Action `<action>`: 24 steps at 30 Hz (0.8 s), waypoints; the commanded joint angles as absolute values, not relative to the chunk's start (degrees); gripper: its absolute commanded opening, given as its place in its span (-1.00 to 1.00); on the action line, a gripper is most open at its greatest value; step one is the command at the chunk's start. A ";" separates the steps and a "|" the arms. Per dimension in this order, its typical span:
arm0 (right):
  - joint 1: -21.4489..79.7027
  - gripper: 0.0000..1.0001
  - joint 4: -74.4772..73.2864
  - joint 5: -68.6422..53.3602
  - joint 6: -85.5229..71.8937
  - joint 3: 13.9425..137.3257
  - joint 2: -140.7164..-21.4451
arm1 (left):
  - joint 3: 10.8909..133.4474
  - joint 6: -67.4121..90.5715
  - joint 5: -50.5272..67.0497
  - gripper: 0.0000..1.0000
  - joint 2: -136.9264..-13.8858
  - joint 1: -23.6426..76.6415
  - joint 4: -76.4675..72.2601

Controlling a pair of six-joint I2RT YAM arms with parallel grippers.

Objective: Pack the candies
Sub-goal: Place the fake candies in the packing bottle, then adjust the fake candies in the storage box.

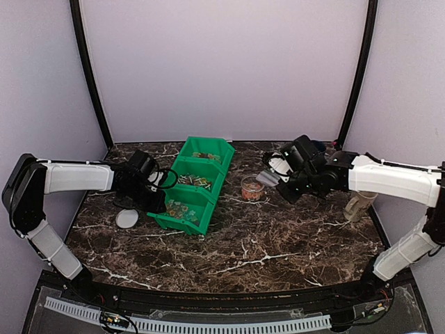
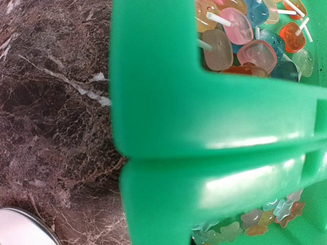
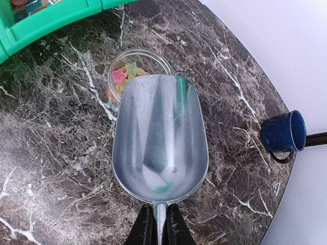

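The right end effector (image 3: 159, 222) pinches the metal scoop (image 3: 159, 138) by its handle, empty mouth over the jar (image 3: 145, 57) for pouring candies (image 3: 120, 75).

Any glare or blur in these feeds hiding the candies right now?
Left wrist: green bin fills the frame, glare streaks on its wall. Right wrist: sharp; the metal scoop mirrors green and covers part of the jar. Top external: soft, candies just a coloured smear.

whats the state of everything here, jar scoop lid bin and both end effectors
jar: open, partly filled with candies
scoop: empty, tip above jar
lid: off, flat on table
bin: compartments stocked
right end effector: shut on scoop
left end effector: shut on bin's edge
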State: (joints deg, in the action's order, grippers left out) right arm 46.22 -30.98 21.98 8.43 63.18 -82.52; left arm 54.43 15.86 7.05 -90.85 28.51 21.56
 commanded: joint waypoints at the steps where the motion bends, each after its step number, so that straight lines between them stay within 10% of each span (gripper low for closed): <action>1: 45.93 -1.00 -14.28 19.42 8.81 55.75 -76.80 | 58.69 15.57 9.21 -1.00 -89.77 29.30 15.72; 24: 48.08 -1.00 -6.45 16.35 8.17 49.23 -71.85 | 56.18 18.11 7.41 -0.88 -92.07 30.71 20.60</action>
State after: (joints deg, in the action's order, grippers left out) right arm 47.66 -9.28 16.25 8.47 49.08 -72.53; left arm 55.35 17.82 6.66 -93.62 30.20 25.91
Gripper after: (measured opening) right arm 0.084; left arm 0.091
